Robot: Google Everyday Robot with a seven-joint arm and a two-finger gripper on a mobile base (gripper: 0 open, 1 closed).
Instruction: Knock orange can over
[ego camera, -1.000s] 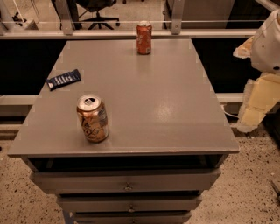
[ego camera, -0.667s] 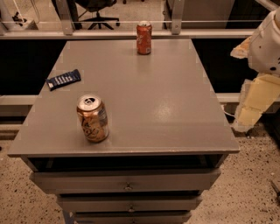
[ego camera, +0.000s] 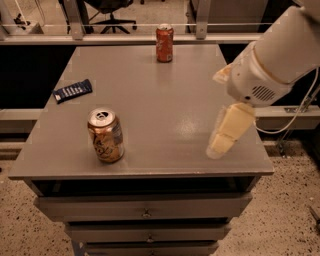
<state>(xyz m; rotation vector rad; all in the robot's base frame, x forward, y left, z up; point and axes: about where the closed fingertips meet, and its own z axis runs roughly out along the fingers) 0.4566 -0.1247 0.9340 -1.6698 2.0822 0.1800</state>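
Pale cream two-finger gripper (ego camera: 221,139) hangs over the front-right corner of the flat grey metal table top (ego camera: 165,100), pointing down and to the left. It's fully open. Can't tell whether it touches the top. Nothing seen in its grasp. Bulky white rounded arm housing (ego camera: 277,55) comes in from the upper right, with a thin pale cable (ego camera: 300,111) looping under it beside the table edge.

Shiny copper-orange drink can with pale label patches, dark swirls and a silver top (ego camera: 106,135) stands upright on the front-left part of the table, near the front edge, well apart from the gripper with bare table top between them.

Flat dark blue rectangular packet with light markings (ego camera: 73,90) lies near the left edge, behind the copper can and apart from it. Plainer dark red-orange can (ego camera: 164,43) stands upright at the far edge, about mid-width, well apart from everything else.

Grey drawer fronts with small knobs (ego camera: 145,207) are stacked under the top. Speckled floor (ego camera: 290,215) below. Black wheeled office chair (ego camera: 111,9) behind the table.
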